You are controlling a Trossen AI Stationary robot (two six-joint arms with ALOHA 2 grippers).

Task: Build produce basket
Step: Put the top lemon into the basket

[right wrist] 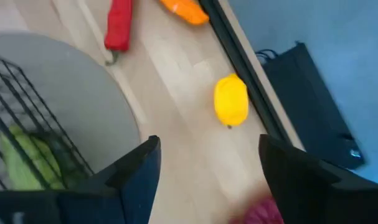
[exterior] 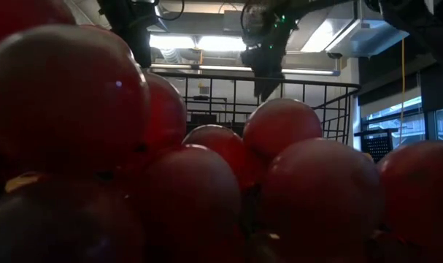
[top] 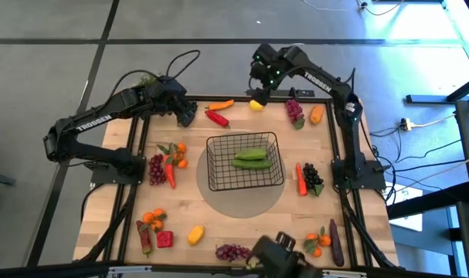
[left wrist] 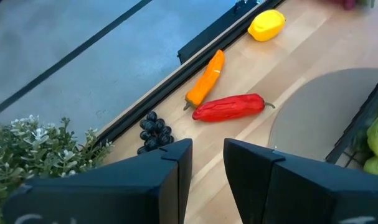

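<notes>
Right gripper [top: 259, 86] above yellow lemon [right wrist: 231, 99], fingers spread wide. Left gripper [top: 186, 113] near dark grapes [left wrist: 154, 132], fingers narrowly apart, empty. Basket [top: 245, 161] holds 2 green pieces.

In the low view, a close blurred cluster of red grapes [exterior: 206, 175] hides the tabletop; the basket [exterior: 338, 95] rim, the arms and the ceiling show behind it.
</notes>
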